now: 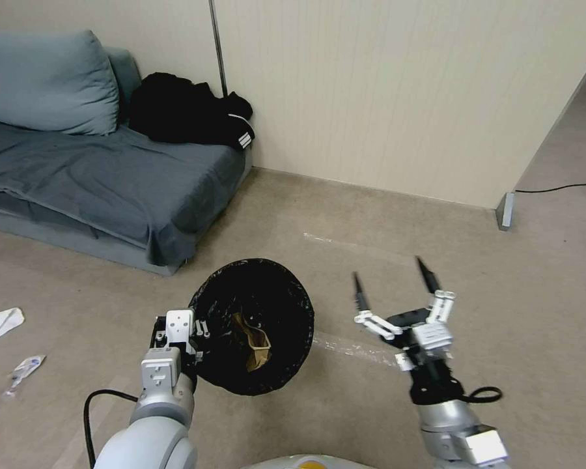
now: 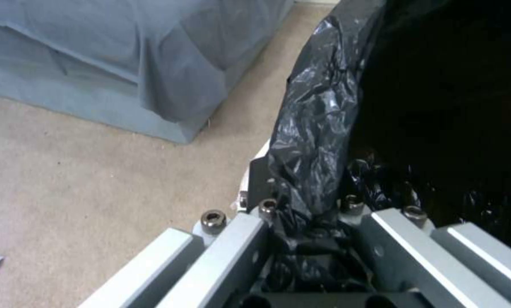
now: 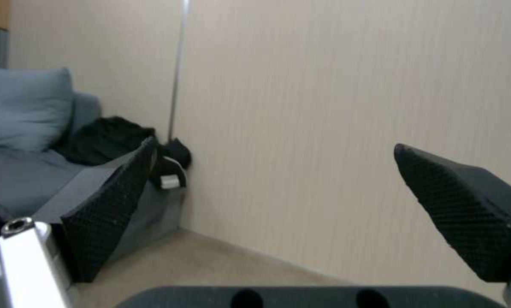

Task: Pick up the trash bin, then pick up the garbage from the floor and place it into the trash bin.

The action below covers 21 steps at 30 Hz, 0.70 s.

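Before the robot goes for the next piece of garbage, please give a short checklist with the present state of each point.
1. Left pincer shut on the trash bin rim: ok.
2. Bin mouth open: ok, a brown paper bag lies inside.
3. Right pincer open and empty: ok.
4. Garbage left on the floor: not ok, white tissue and a small wrapper remain.
5. Grip firmness: cannot tell.

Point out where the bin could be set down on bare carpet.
Free: the carpet between the wall and the open right tool. Also free between the sofa and the trash bin, which the left tool grips. Crowded: the far left, with white tissue and a wrapper.
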{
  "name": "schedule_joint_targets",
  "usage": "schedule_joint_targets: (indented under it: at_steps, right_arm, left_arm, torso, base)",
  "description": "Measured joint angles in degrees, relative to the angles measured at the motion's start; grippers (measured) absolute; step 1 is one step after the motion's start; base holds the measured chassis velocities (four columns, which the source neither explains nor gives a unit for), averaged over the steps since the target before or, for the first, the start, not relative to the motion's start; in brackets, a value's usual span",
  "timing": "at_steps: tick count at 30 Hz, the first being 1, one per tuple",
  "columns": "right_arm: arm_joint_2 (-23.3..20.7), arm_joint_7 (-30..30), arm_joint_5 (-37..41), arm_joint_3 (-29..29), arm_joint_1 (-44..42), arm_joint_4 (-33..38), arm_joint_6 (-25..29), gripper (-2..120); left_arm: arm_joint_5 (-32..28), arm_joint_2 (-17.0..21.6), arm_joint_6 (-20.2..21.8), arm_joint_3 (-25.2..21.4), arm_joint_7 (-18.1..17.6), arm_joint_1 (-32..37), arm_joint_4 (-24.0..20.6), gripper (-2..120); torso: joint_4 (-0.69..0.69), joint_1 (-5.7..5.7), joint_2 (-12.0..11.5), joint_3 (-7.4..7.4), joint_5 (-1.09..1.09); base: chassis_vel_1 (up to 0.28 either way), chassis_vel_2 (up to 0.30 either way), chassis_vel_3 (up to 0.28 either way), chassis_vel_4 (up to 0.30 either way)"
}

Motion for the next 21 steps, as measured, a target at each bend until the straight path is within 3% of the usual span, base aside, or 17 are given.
schedule_joint_targets:
  at_steps: [8,21]
  right_arm:
    - [1.52,0.62,0.00,0.10,0.16,-3.69,1.49,100]
    - [0.24,0.72,0.59,-0.59,0.91,-3.98,0.64,100]
  left_arm:
    - [0.00,-0.05,0.00,0.05,-0.02,0.24,0.11,0]
    - [0.41,-0.51,0.09,0.39,-0.21,1.09,0.14,0]
  torso:
    - [0.00,0.00,0.00,0.00,0.00]
    - [-0.01,0.00,-0.01,0.00,0.00]
  base:
    - [0.000,0.000,0.000,0.000]
    - [0.018,0.016,0.013,0.014]
